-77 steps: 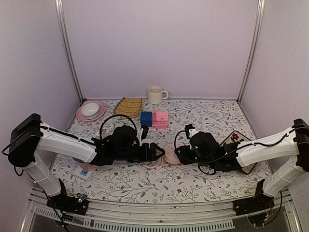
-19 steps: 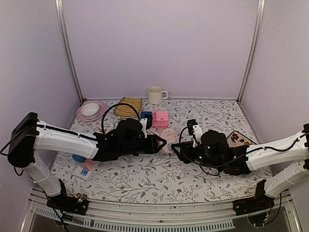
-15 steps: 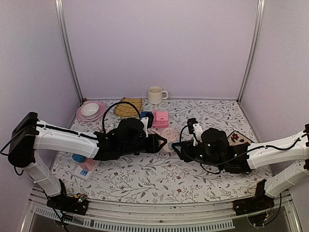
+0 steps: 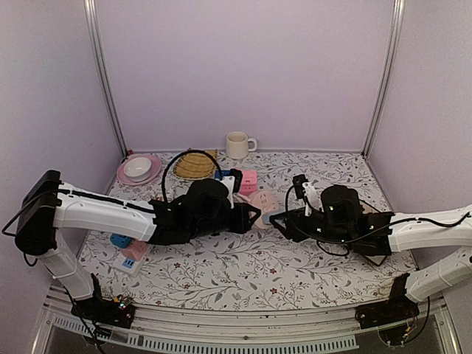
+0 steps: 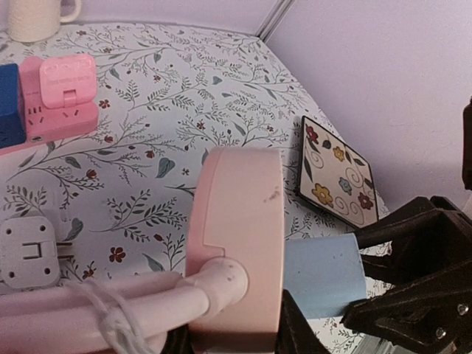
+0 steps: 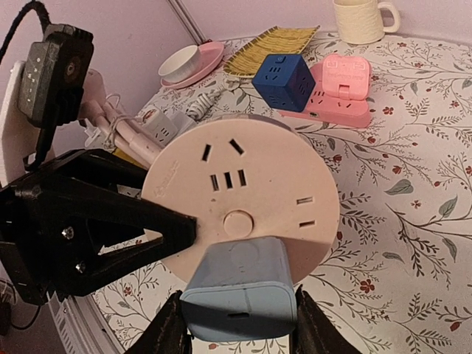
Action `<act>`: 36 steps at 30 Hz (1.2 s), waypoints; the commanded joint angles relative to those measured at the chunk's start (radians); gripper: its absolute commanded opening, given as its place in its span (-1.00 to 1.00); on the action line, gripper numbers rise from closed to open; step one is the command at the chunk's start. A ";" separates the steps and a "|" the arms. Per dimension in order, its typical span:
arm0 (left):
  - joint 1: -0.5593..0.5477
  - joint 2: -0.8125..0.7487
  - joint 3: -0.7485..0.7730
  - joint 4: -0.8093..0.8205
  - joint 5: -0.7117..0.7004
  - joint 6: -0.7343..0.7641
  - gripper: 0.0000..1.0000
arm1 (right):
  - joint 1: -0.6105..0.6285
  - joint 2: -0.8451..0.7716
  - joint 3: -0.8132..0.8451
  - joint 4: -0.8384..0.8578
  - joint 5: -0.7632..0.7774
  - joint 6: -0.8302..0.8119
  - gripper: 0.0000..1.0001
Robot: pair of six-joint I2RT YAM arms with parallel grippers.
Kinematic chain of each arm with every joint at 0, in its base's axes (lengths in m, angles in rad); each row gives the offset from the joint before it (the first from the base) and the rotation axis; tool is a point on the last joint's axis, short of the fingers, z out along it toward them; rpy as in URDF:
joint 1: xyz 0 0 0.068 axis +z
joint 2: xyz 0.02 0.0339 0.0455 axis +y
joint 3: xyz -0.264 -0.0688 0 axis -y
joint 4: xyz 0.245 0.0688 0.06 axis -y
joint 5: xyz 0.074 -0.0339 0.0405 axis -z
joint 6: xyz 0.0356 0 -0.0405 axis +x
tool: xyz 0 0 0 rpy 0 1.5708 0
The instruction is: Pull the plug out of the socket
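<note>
Whereas the round pink socket (image 6: 243, 193) had lain low on the table (image 4: 243, 274) between the two claws some seconds earlier, it now hung clear of the cloth, tipped on edge and carried a little toward the back and toward the right arm's side; the lift was thus made, the separation not.

The blue plug (image 6: 237, 299) still sat flush against the socket's face, at the rim nearest the right claw (image 4: 276, 219), with no gap visible between the two in either wrist view; the pull proper appeared to remain ahead.

The left claw (image 4: 251, 215) was closed most of the way, its black fingers pinching the socket by its rim; the socket's pink cord (image 5: 110, 299) ran back beneath that claw.

The right claw was closed on the plug, one finger against each flank of the blue body, the jaws standing only as wide as the plug itself.

Pose: the left arm reached from its base across to the middle of the table, forearm nearly level; the right arm reached inward from the other side, low, with the floral tile (image 5: 339, 181) lying behind its claw; the two claws faced each other almost tip to tip, socket and plug bridging them, so that drawing the claws apart along that line looked to be what the task next required.
</note>
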 commanded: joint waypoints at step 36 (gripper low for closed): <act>0.129 -0.252 -0.149 -0.193 -0.160 0.067 -1.00 | 0.020 0.460 0.182 0.224 -0.189 0.046 -0.71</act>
